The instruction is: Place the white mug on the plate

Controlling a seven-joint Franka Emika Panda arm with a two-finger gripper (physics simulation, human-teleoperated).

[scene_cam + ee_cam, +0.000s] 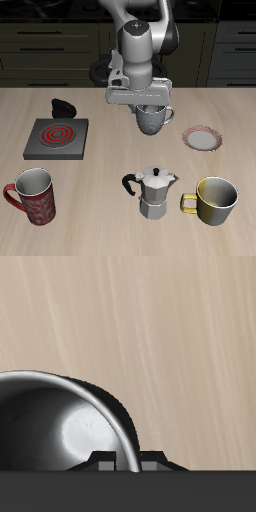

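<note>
While the arm hung over the middle of the table (100, 100) in the exterior view, the gripper (150, 108) pointed downward with the white mug (152, 119) clamped at its rim, its fingers closed on the mug's wall. The mug hung upright with its handle turned toward the plate (203, 138); whether its base was clear of the wood or just touching it could not be told. The plate lay flat on the table beside the mug, apart from it and a little nearer the front edge. Near the front edge stood a moka pot (152, 192), with a yellow mug (214, 200) just beside it on the plate's side. A red patterned mug (32, 195) stood at the opposite end of the front edge. Behind that red mug lay a square dark burner (57, 137) with red rings, and a small black object (63, 107) sat just behind the burner.

Seen from the wrist view, the white mug's (60, 421) curved rim and shadowed interior filled the area close to the camera. Both dark fingertips (102, 461) straddled the rim, one inside and one outside, gripping the wall. Bare wood grain of the table (160, 326) covered everything beyond the mug.
</note>
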